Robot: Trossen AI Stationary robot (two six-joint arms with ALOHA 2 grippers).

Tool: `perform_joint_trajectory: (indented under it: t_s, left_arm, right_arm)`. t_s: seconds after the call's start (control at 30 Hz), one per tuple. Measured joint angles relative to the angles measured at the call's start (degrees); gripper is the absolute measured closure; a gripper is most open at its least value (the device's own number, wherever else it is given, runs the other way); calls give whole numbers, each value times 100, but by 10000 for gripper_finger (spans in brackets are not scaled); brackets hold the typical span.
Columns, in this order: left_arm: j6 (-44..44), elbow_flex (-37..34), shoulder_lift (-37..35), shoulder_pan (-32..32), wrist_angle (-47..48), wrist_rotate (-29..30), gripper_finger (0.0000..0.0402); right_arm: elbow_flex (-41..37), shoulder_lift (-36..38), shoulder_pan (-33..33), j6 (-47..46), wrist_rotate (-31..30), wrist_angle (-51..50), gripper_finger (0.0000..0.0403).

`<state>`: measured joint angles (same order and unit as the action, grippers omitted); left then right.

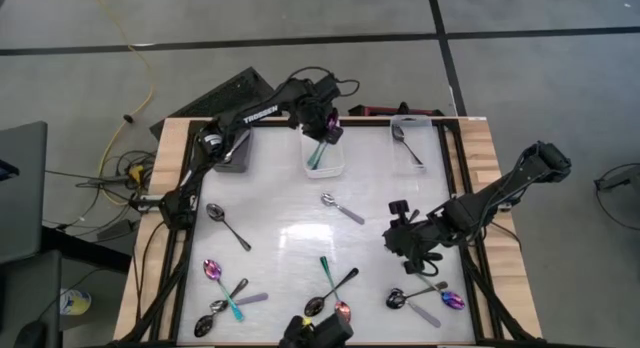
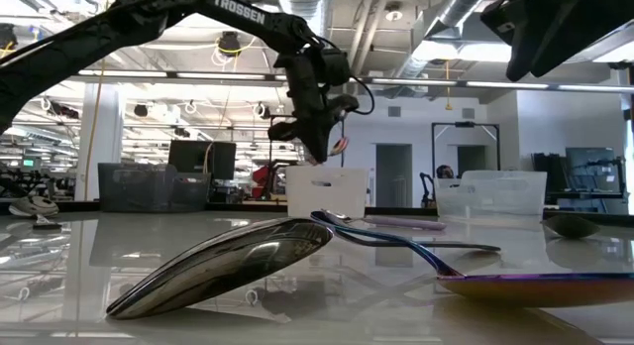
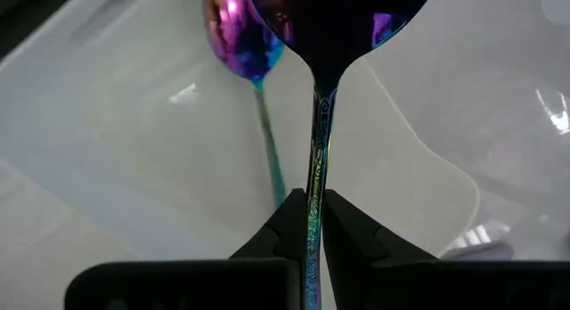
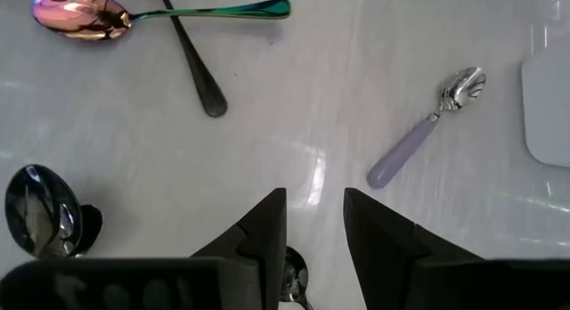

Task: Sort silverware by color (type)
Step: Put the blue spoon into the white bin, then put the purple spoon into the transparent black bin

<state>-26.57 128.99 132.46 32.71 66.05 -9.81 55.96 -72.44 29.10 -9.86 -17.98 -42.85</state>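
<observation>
My left gripper (image 1: pixel 322 128) is over the middle clear bin (image 1: pixel 325 168) at the table's far side, shut on an iridescent spoon (image 3: pixel 334 16) with its bowl up beside the fingers. A second iridescent spoon (image 3: pixel 239 38) lies in that bin. My right gripper (image 1: pixel 402 243) hovers open over the table's right part, fingers pointing down, touching nothing; a spoon bowl (image 4: pixel 292 274) shows just beneath it. A silver spoon (image 1: pixel 405 143) lies in the right bin. Other spoons lie flat on the table: black (image 1: pixel 228 225), silver with a lavender handle (image 4: pixel 427 132), iridescent (image 4: pixel 80 14). My left gripper pinches the iridescent spoon's handle (image 3: pixel 313 212) between its two fingers, partway along the handle. The fingers come from above, pointing down, and the spoon is held with its bowl (image 3: pixel 338 25) at the upper end. It is lifted clear, inside the middle bin's opening.
A dark grey bin (image 1: pixel 235 153) stands left of the middle one. Spoon clusters lie near the front edge at the left (image 1: pixel 225 303), the centre (image 1: pixel 335 288) and the right (image 1: pixel 425 300). A silver spoon with a lavender handle lies in the table's middle (image 1: pixel 290 238). Black rails frame the tabletop.
</observation>
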Motion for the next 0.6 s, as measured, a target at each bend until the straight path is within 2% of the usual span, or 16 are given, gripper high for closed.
perform_joint_trajectory:
  t_s: [0.13, 0.6]
  left_arm:
    - [-11, 0, 0, -26, 23, 42, 381]
    - [-43, 157, -4, -30, -144, 72, 288]
  right_arm:
    - [0, 0, 0, -19, 0, 2, 266]
    - [0, 0, 11, -36, -2, 5, 266]
